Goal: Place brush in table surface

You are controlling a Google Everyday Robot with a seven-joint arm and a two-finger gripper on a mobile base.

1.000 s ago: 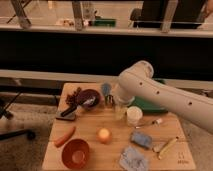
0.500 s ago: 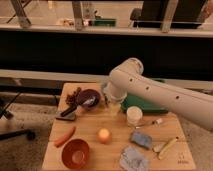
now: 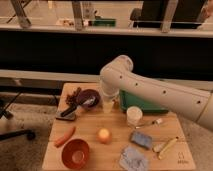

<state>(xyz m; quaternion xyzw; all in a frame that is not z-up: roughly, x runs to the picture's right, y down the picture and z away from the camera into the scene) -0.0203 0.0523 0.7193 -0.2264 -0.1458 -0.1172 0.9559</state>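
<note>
The gripper [image 3: 108,105] hangs at the end of the white arm, well above the rear middle of the table surface [image 3: 86,128]. Whether it is open, closed or holding something cannot be told from this view.

Just left of the claw in the view sits one purple bowl [image 3: 88,98] with something pale inside. One flat dark object [image 3: 67,114] lies further left and a little nearer the camera. Directly right of the claw, behind the arm, is one green tray [image 3: 146,103]. One white cup [image 3: 133,115] stands near the claw on its right and slightly forward.

In front of the claw, one small orange ball [image 3: 103,135] rests on the wood. Forward and to the left lie one carrot [image 3: 65,136] and one red-orange bowl [image 3: 75,153], so there are two bowls in all. Forward and to the right are one blue-grey pad [image 3: 141,139] and one crumpled grey cloth [image 3: 132,158].

One yellow-handled tool [image 3: 167,146], seemingly the brush, lies on the table surface well apart from the claw, far right and forward.
</note>
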